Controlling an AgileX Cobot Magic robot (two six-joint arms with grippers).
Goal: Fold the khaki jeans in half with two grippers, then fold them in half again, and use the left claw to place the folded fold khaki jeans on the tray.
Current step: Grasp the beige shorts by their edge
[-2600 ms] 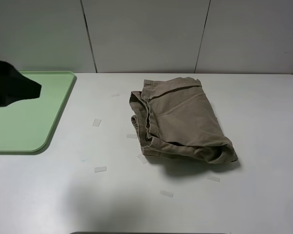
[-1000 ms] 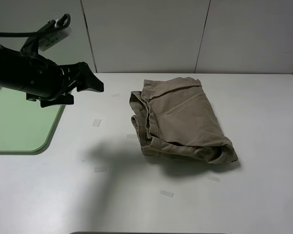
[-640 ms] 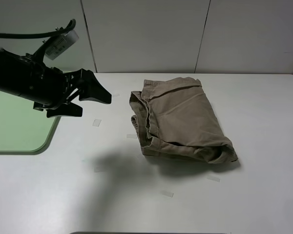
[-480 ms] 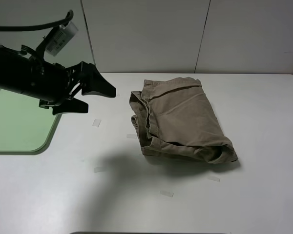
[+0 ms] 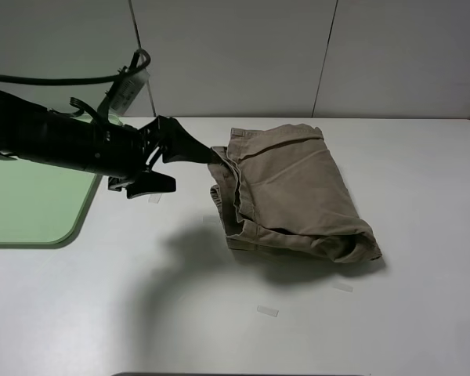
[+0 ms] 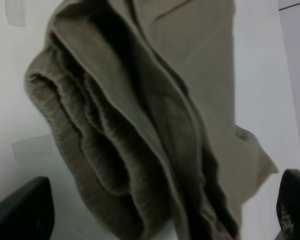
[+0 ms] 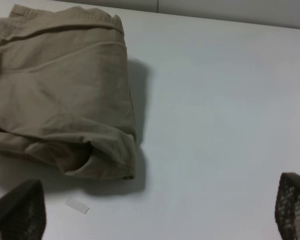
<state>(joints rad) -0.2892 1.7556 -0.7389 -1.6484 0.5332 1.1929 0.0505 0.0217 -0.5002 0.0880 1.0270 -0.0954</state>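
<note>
**Left arm lined up on the folded jeans for the carry to the tray**

From the high camera, the khaki jeans (image 5: 294, 196) lay as a compact folded bundle near the middle of the surface (image 5: 423, 313), well apart from the tray (image 5: 31, 204) at the left edge. The left fingers (image 5: 186, 145) were spread wide and empty. The upper one reached the bundle's left edge, though whether it touched the cloth could not be told. The right arm was out of this view.

The left wrist camera looked straight at the stacked, ribbed layers of the jeans (image 6: 155, 115), with a dark fingertip (image 6: 25, 212) at each side and nothing between them.

In the right wrist view, the right fingers (image 7: 17, 212) stood wide apart and empty, clear of the jeans (image 7: 60, 90), with a tape strip (image 7: 77, 205) nearby.

Both folds looked done, so the pickup was the step in hand. The next move called for taking every layer in one pinch so the fold would not fall open
</note>
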